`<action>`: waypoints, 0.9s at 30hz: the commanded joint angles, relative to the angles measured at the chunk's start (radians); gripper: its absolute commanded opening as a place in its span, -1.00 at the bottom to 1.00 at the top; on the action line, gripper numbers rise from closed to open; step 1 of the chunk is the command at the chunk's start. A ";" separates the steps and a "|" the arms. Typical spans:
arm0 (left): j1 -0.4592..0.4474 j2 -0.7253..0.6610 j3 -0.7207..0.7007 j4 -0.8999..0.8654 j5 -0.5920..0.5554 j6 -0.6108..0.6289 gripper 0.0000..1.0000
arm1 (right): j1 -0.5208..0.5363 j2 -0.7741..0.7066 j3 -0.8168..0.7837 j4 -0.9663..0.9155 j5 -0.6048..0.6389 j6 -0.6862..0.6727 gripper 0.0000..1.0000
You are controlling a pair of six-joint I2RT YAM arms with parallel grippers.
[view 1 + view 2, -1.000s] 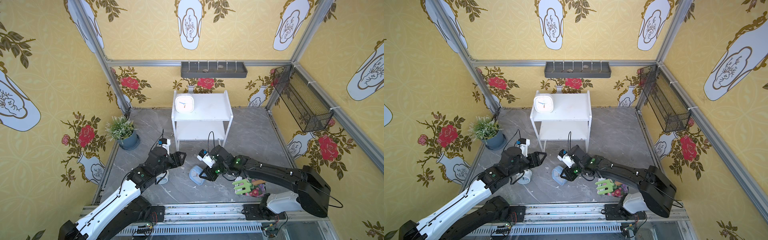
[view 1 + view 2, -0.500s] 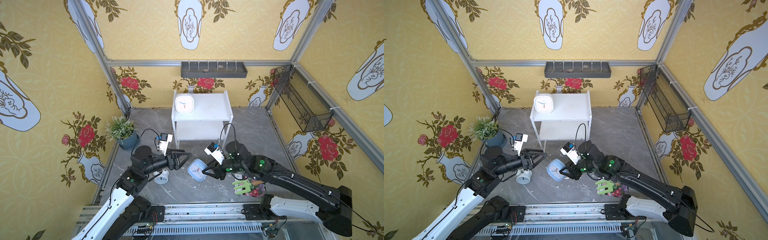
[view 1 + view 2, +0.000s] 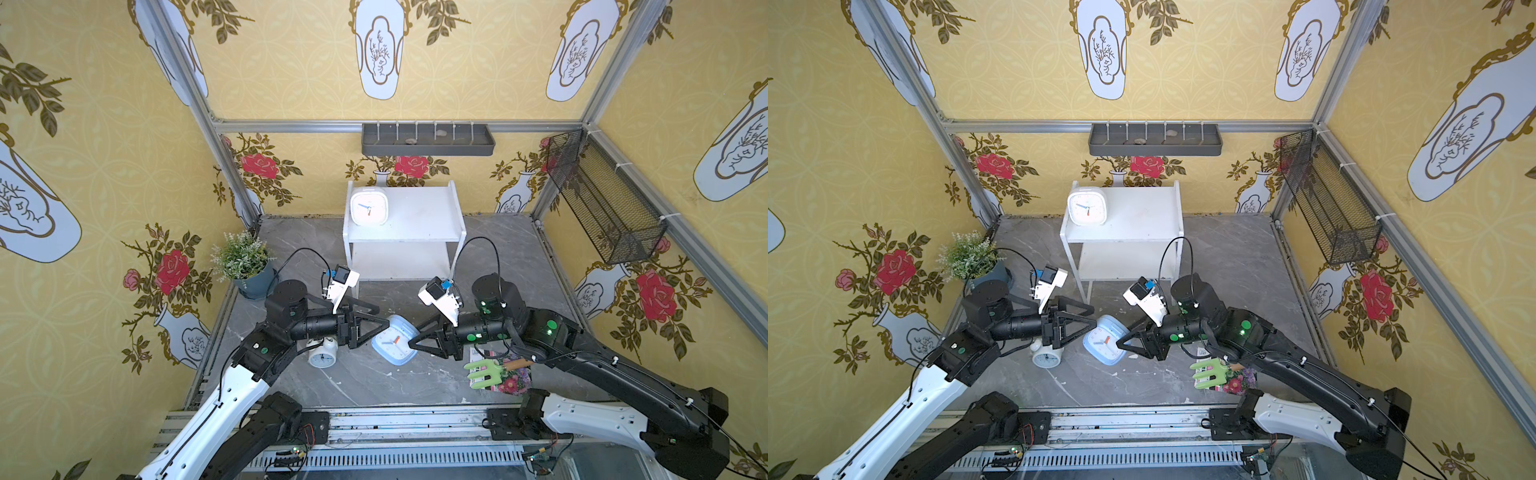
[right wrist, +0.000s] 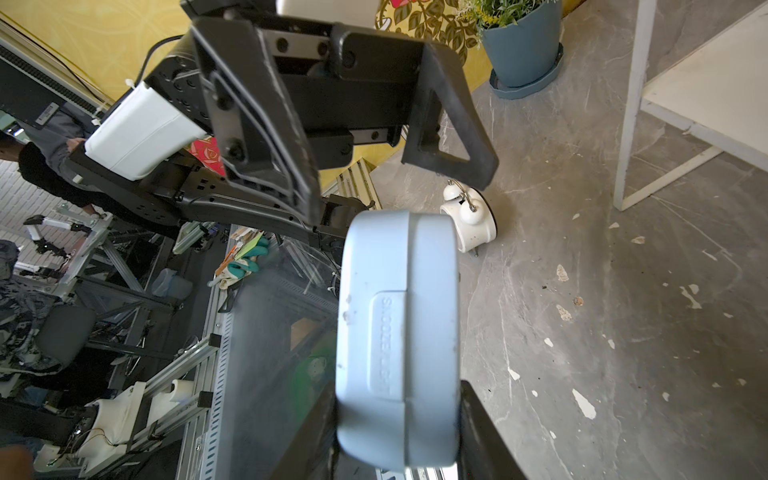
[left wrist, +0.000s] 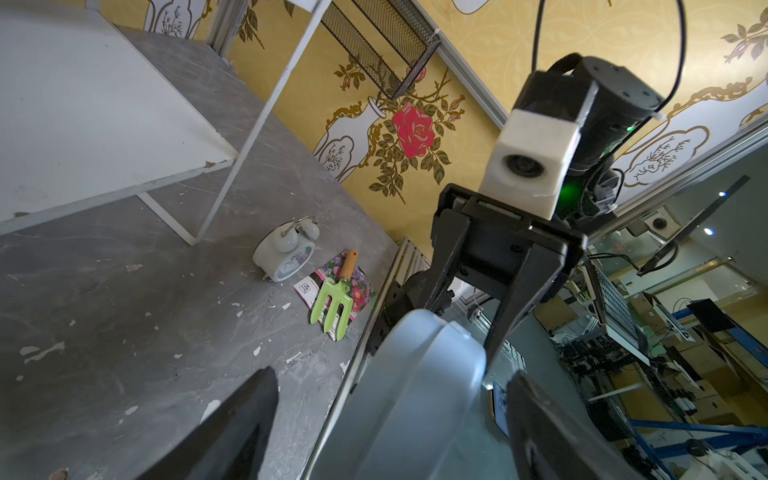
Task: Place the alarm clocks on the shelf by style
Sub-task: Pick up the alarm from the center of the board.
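The right gripper [image 3: 413,338] pinches the blue clock [image 3: 395,340], up off the floor [image 3: 374,386], I think. At its 9 o'clock, the left gripper [image 3: 382,318] gapes wide, holding nothing.

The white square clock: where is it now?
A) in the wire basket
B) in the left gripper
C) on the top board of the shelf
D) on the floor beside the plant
C: the white square clock stands on the top board of the shelf, near one end.
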 commanded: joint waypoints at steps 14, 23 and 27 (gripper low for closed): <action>-0.001 0.001 -0.035 0.102 0.120 -0.031 0.25 | -0.016 0.047 0.052 0.043 -0.058 -0.026 -0.39; -0.001 -0.012 -0.071 0.188 0.102 -0.079 0.12 | -0.044 0.064 0.067 0.051 -0.081 -0.034 -0.39; -0.001 0.001 -0.081 0.248 0.111 -0.129 -0.11 | -0.048 0.063 0.063 0.064 -0.085 -0.029 -0.38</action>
